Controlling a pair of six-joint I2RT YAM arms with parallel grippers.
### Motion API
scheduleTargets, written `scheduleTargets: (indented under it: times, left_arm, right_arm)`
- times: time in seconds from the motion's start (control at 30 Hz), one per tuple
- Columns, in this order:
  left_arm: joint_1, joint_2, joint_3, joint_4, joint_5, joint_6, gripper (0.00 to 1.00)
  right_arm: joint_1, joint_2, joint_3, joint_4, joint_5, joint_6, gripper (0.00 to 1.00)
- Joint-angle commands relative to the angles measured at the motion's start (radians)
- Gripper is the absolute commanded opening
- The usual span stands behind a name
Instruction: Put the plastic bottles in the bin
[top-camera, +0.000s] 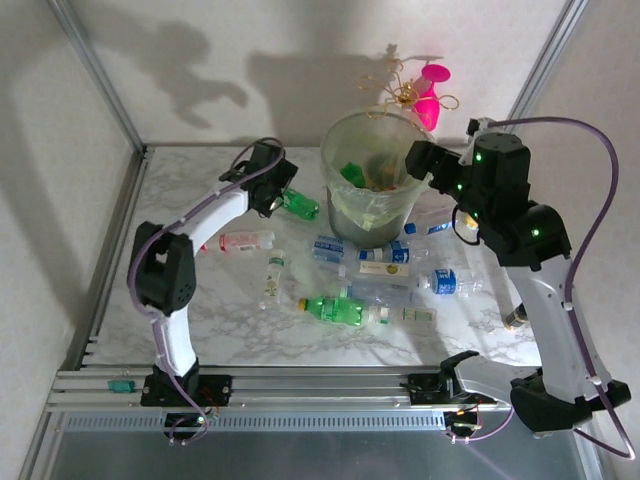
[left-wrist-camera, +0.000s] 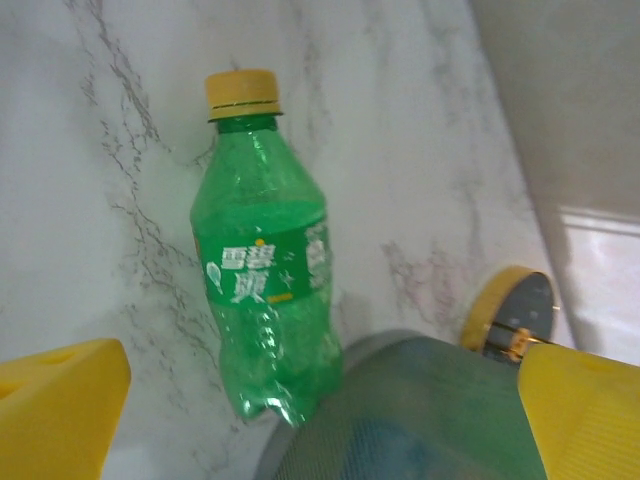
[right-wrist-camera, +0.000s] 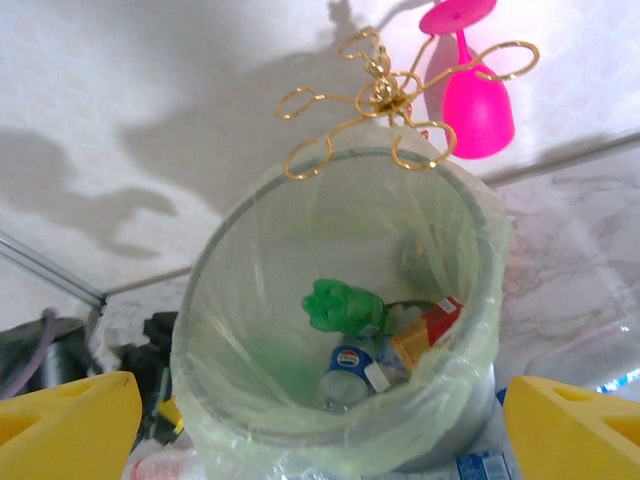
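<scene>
Yellow left gripper (left-wrist-camera: 320, 405) fingers (left-wrist-camera: 60, 405) stand parted over a green Sprite bottle (left-wrist-camera: 262, 280) lying on the marble table (left-wrist-camera: 420, 150), likely lining up a grasp; right gripper (right-wrist-camera: 320, 425) hangs released, empty, above the bin (right-wrist-camera: 200, 330).

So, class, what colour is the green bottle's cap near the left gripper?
Yellow-orange cap; clearest in the left wrist view.
</scene>
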Motion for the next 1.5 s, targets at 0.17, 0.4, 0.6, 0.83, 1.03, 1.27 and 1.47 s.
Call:
scheduleTargets:
  times: [0.17,0.4,0.6,0.83,1.03,1.27,1.47]
  left_arm:
    - [0.005,0.183,0.123,0.028,0.020,0.007,0.99]
    - [0.007,0.288,0.165,0.058,0.022,0.010,0.93]
    - [0.009,0.342,0.235,0.007,-0.017,0.061,0.71]
    - [0.009,0.298,0.215,0.016,-0.050,0.105,0.47]
    - [0.010,0.214,0.206,-0.015,-0.080,0.143,0.47]
    - [0.017,-0.013,0.103,0.002,-0.129,0.194,0.48]
    - [0.027,-0.212,0.062,0.051,-0.096,0.329,0.50]
  right_arm:
    - [-0.006,-0.037,-0.045,-0.091,-0.005,0.034,0.93]
    - [-0.007,-0.031,-0.043,-0.104,0.006,0.011,0.93]
    - [-0.006,-0.013,-0.041,-0.089,0.008,-0.007,0.93]
    - [-0.006,0.005,-0.033,-0.056,0.010,-0.030,0.93]
    - [-0.007,0.038,0.052,-0.047,0.011,-0.062,0.93]
    - [-0.006,0.084,0.113,0.015,-0.054,-0.078,0.93]
    - [-0.006,0.155,0.151,0.064,-0.162,-0.075,0.92]
